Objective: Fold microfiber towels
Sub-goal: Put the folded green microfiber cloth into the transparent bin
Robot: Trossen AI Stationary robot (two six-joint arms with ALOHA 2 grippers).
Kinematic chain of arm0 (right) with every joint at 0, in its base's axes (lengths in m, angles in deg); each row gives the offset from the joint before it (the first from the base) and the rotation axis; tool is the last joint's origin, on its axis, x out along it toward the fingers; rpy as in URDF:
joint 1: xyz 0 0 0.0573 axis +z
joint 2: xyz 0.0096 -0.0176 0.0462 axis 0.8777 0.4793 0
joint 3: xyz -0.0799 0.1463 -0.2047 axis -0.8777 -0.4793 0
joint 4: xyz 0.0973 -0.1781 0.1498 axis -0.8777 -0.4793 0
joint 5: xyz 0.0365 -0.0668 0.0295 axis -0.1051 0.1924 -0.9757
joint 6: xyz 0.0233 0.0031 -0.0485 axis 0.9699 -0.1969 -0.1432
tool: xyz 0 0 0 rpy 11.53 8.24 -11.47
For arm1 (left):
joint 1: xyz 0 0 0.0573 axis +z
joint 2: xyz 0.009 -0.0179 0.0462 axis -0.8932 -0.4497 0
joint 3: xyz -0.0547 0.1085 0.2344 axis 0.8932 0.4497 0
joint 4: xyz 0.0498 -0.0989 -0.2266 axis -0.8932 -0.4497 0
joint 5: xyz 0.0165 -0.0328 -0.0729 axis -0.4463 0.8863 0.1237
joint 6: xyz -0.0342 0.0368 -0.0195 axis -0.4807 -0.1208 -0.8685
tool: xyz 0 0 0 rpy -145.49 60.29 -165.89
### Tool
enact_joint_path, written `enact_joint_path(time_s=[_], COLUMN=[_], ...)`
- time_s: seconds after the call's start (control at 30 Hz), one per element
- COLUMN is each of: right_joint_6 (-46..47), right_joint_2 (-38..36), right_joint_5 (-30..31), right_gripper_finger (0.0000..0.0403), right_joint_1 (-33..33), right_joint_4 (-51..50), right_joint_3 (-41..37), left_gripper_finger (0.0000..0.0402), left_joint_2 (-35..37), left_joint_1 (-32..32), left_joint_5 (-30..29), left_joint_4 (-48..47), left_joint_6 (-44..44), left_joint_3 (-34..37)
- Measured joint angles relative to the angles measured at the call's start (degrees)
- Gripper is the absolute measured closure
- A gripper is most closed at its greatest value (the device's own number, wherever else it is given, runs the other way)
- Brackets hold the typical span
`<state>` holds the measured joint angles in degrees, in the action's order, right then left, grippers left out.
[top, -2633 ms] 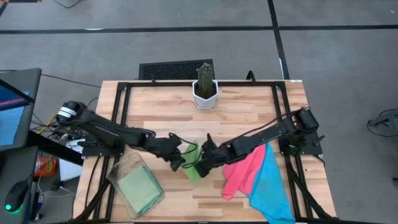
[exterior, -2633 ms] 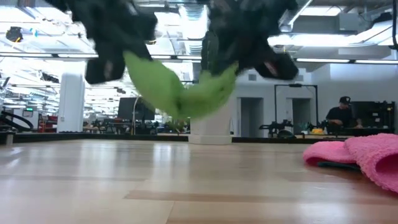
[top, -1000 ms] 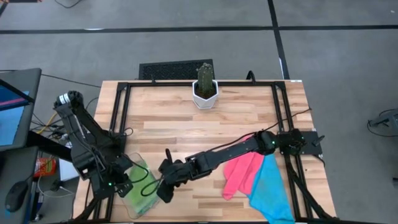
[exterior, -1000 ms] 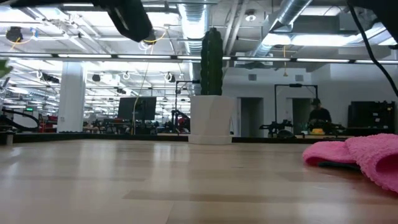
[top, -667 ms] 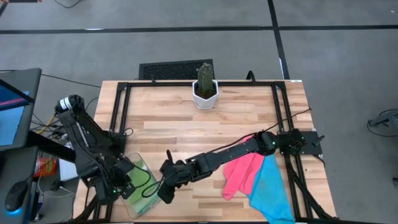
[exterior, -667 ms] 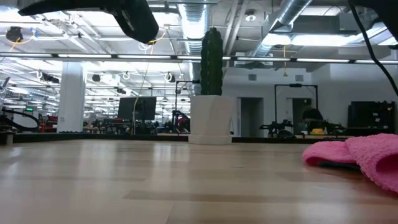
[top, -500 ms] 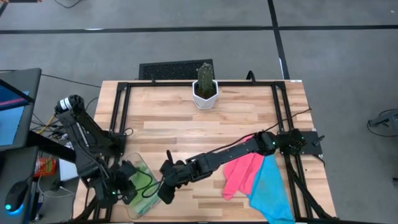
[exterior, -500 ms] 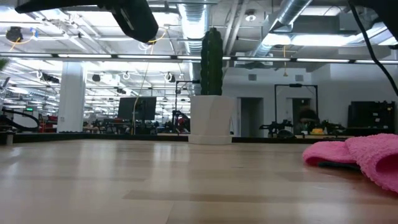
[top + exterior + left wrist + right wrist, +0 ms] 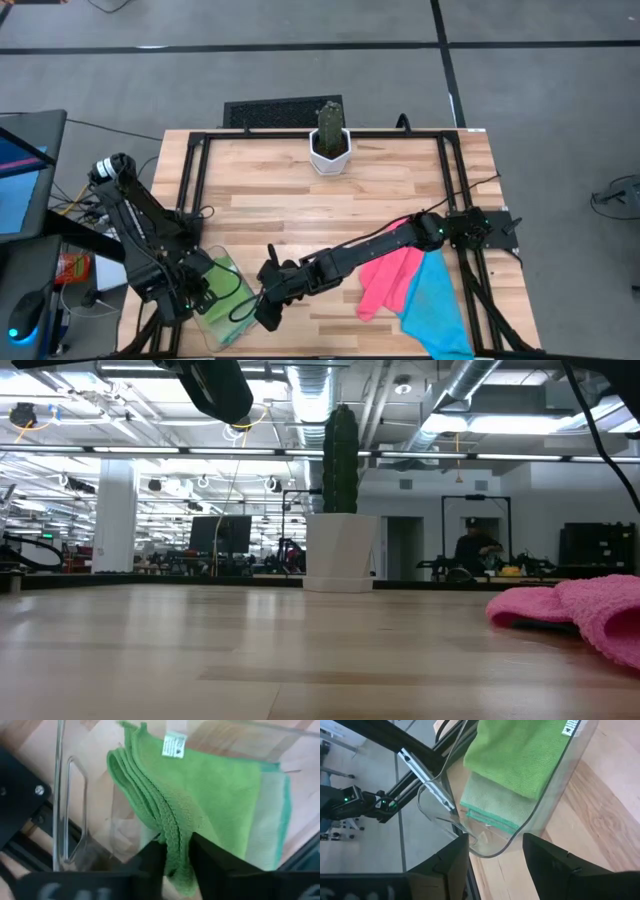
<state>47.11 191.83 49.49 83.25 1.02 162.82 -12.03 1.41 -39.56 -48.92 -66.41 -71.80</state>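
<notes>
Two hands low: left hand (image 9: 175, 862) clamped on green towel (image 9: 200, 795) in bin (image 9: 225, 310); right hand (image 9: 495, 852) apart.

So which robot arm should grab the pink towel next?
The right arm, probably. Its jaws are open and empty beside the clear plastic bin, and the fuzzy hot pink towel lies on its side. The left gripper is shut on the folded light green towel over the bin.

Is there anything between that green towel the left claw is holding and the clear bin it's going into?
Nothing visible blocks it. The left gripper is shut on the folded green towel, which already hangs inside the clear bin above another green towel lying there. The right gripper waits open beside the bin.
</notes>
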Motion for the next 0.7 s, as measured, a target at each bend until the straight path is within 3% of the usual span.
enact_joint_path(time_s=[0.23,0.43,0.5,0.7], right_joint_6=[-1.0,-1.4,-1.5,-3.8], right_joint_2=[0.0,-0.5,-0.8,-3.1], right_joint_5=[-0.4,-0.4,-0.4,-0.3], right_gripper_finger=[0.0191,0.0193,0.0195,0.0195], right_joint_1=[-0.3,-0.2,-0.2,-0.1], right_joint_4=[0.0,-0.5,-1.0,-7.5], right_joint_3=[0.0,0.0,0.0,0.0], left_gripper_finger=[0.021,0.0181,0.0181,0.0195], left_joint_2=[0.0,0.1,0.1,-1.0], left_joint_1=[0.0,1.3,1.3,0.3], left_joint_5=[5.0,11.5,10.1,-5.0], left_joint_4=[-4.8,-7.5,-7.3,-2.5], left_joint_6=[6.5,7.1,6.7,11.5], left_joint_3=[0.2,-0.5,-2.8,-9.3])
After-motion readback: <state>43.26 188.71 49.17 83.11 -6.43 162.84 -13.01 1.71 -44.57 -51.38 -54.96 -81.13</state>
